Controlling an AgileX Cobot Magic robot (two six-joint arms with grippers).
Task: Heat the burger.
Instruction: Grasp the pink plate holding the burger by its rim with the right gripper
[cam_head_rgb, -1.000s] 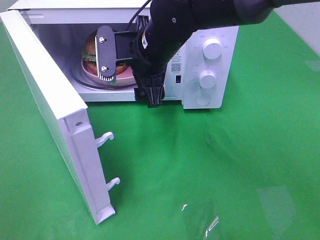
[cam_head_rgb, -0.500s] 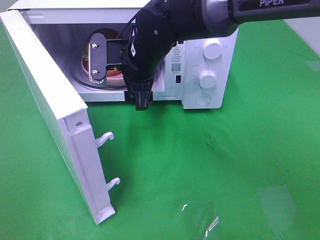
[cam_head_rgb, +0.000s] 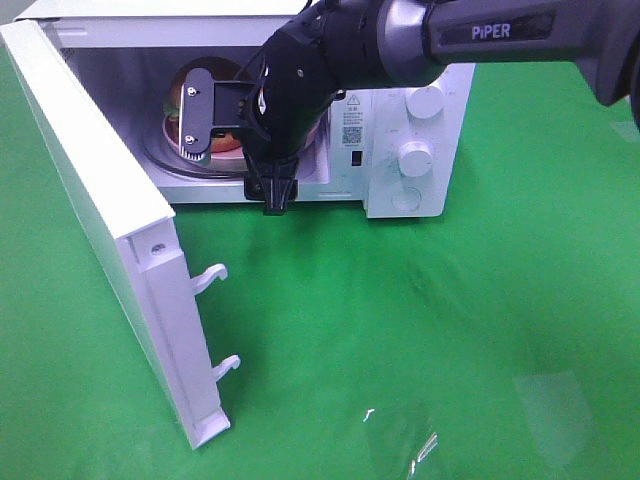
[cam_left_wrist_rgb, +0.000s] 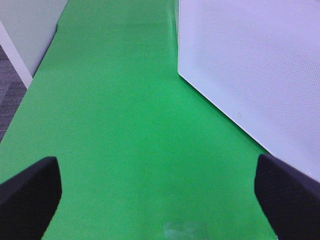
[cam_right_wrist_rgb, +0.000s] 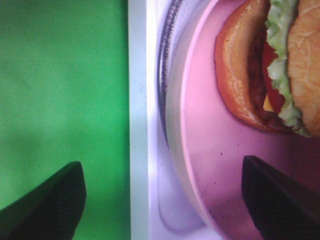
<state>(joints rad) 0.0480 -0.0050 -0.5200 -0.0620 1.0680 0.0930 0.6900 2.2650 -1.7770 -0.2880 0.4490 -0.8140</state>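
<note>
Risk notes, near edge of bench (cam_head_rgb: 450, 330) to far edge.

- Near-left: the microwave door (cam_head_rgb: 90, 190) is standing wide open, latch hooks (cam_head_rgb: 210, 277) pointing out over the bench. The left gripper (cam_left_wrist_rgb: 157, 195) is hovering high over bare bench beside a white perforated panel, probably this door. Its jaws are spread and holding nothing. If it pushes the door shut too soon, the door will likely be hitting the right arm.
- Cavity mouth: the right gripper (cam_right_wrist_rgb: 160, 205) is sitting at the sill with its jaws spread wide and pinching nothing. One tip is hanging over the bench, the other over the pink plate (cam_right_wrist_rgb: 210, 125). If it pulls out at a slant, that tip could be hooking the rim and dragging the plate across the glass turntable (cam_head_rgb: 160, 160).
- Far-left: the burger (cam_right_wrist_rgb: 270, 65) is resting on the plate inside the microwave (cam_head_rgb: 385, 120). A jolt could be sliding the top bun off.
- The knobs (cam_head_rgb: 427, 102) are waiting unturned, I judge.
</note>
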